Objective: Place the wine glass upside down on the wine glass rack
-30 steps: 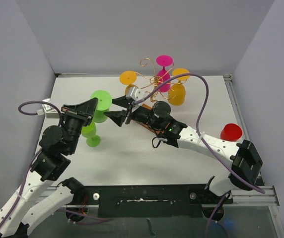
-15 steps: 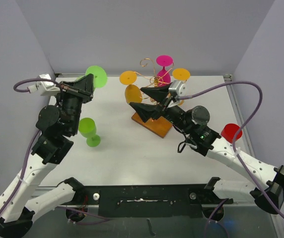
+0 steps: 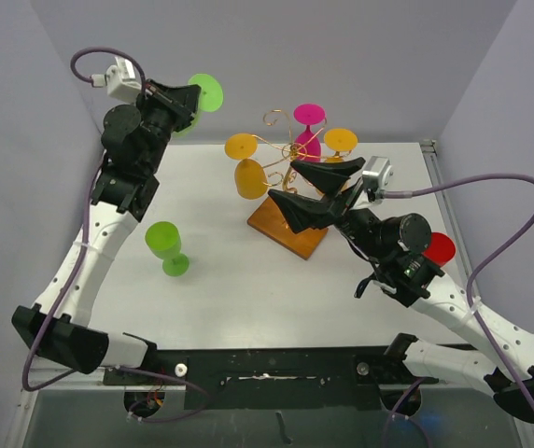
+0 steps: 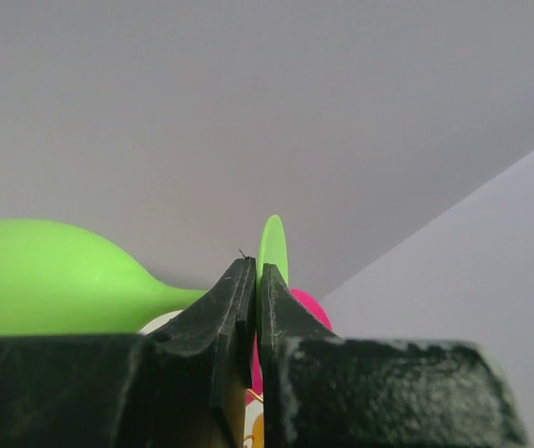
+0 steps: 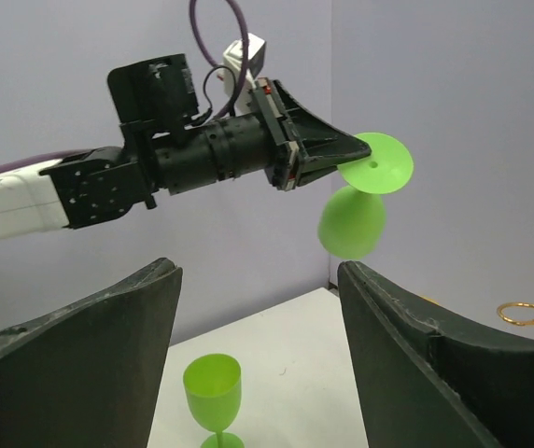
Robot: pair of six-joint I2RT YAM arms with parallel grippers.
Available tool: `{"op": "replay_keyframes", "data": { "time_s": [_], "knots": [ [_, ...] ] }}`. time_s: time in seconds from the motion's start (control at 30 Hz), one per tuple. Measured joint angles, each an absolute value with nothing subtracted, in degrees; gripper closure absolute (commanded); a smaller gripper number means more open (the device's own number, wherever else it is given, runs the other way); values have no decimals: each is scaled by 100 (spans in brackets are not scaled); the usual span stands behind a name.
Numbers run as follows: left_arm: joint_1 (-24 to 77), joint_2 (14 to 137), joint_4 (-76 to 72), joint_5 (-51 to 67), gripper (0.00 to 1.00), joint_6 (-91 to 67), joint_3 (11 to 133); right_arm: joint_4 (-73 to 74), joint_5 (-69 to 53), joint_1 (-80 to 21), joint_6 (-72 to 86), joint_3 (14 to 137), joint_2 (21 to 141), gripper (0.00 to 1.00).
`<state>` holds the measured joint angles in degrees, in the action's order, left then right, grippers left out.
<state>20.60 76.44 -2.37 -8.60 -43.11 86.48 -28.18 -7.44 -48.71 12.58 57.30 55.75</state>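
My left gripper (image 3: 192,94) is raised high at the back left, shut on the flat foot (image 3: 207,91) of a green wine glass. In the right wrist view that wine glass (image 5: 352,222) hangs bowl-down from the left gripper (image 5: 346,154). The left wrist view shows the foot (image 4: 273,245) edge-on between the pads and the bowl (image 4: 52,275) to the left. The wine glass rack (image 3: 281,149), gold wire on a wooden base (image 3: 288,229), stands at the middle back. My right gripper (image 3: 281,177) hovers open over the base, holding nothing.
Orange glasses (image 3: 249,175) and a pink one (image 3: 308,140) hang upside down on the rack. A second green glass (image 3: 166,245) stands upright on the table's left, also visible between the right gripper's (image 5: 258,280) fingers. A red glass (image 3: 438,248) stands behind the right arm.
The left arm has lifted the green glass higher and further back. The right gripper has opened wider and drawn away to the right, over the rack's base.
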Motion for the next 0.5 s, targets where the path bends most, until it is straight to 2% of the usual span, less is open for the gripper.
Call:
{"op": "replay_keyframes", "data": {
  "time_s": [0.17,0.5],
  "knots": [
    [1885,8399,-154,89,100,-4381,9185,-2766,-692,-4871,1304,5664,5551,31],
    [1678,9085,-408,1535,100,-4770,9249,-2657,-626,-4873,1406,5621,5548,31]
  ]
}}
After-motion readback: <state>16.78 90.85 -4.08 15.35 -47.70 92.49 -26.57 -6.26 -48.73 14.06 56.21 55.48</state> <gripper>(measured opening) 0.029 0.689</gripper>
